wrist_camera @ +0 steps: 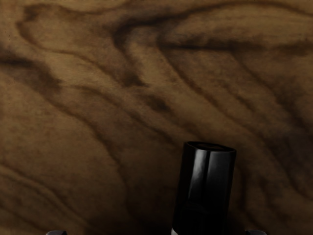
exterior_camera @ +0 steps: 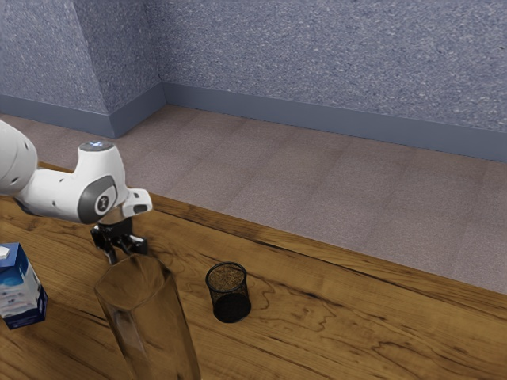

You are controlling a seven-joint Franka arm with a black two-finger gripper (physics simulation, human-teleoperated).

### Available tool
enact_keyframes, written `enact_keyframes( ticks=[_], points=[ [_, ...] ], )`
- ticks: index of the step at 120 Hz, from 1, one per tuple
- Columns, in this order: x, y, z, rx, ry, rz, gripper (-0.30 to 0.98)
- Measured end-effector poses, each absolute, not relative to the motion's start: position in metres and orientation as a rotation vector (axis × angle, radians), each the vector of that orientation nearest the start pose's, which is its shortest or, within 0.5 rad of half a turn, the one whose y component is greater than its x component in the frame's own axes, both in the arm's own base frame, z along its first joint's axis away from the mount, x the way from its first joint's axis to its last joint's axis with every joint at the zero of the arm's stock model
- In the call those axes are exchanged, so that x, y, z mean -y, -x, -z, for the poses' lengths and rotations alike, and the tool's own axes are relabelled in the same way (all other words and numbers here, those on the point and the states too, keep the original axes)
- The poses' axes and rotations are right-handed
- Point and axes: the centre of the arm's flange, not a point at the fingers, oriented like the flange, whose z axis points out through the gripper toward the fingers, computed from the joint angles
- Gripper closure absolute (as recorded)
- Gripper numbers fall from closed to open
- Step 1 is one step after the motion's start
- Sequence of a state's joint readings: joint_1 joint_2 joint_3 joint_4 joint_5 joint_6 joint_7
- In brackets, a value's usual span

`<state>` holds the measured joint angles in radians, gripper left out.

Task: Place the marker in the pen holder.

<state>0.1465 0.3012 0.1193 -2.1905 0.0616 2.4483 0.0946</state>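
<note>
My gripper (exterior_camera: pixel 127 252) points down low over the table at the exterior view's left, its lower part partly behind the glass vase. It is open; in the wrist view the gripper (wrist_camera: pixel 156 232) has its two tips far apart at the lower edge. Between them, nearer one tip, is the marker (wrist_camera: pixel 204 186), showing a glossy black cap end and a sliver of white. Neither tip touches the visible part of it. The pen holder (exterior_camera: pixel 230 305), a black mesh cup, stands upright on the table toward the exterior view's right from my gripper.
A tall transparent brownish vase (exterior_camera: pixel 150 324) stands in the exterior view's foreground, between the camera and my hand. A blue and white carton (exterior_camera: pixel 21 291) is at the exterior view's left edge. The wooden table (exterior_camera: pixel 356 317) ends at a far edge, with floor and wall beyond.
</note>
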Motion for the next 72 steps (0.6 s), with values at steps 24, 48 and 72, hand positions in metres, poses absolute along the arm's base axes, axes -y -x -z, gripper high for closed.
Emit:
enact_keyframes(
  ticks=[24,48,72],
  points=[
    [-0.1477,-0.5359,-0.2467,0.199,3.07,-0.07,0.48],
    [-0.1469,-0.5365,-0.2469,0.21,3.073,-0.074,0.62],
    [-0.1479,-0.5363,-0.2461,0.253,3.085,-0.076,0.66]
  ],
)
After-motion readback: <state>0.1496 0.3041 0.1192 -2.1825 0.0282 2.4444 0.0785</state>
